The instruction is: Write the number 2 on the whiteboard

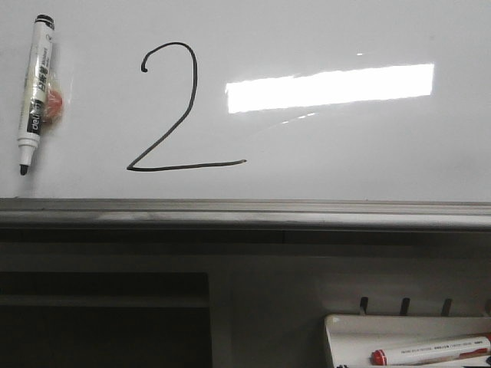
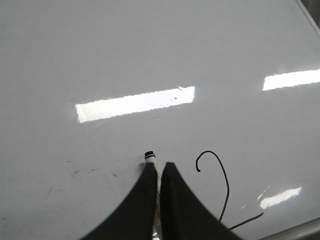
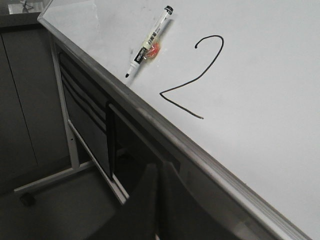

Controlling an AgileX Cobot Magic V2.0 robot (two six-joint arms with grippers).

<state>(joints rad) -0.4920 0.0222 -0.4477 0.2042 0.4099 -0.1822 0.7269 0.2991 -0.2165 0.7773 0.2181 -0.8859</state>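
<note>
Left gripper (image 2: 159,172) seen over whiteboard (image 2: 150,50), jaws nearly closed on nothing. Number 2 (image 2: 220,192) partly seen beside gripper. Bright light reflections on board.

Left gripper (image 2: 159,172): dark fingers nearly pressed together. Right gripper (image 3: 159,172): fingers likewise drawn close, a slit between.

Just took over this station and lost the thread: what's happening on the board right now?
The number 2 is already drawn in black on the whiteboard. The uncapped marker lies on the board left of the digit, and the front view shows nothing gripping it. The left pincer is over that marker's end, fingers close together. The right pincer is off the board's railed edge, holding nothing.
</note>
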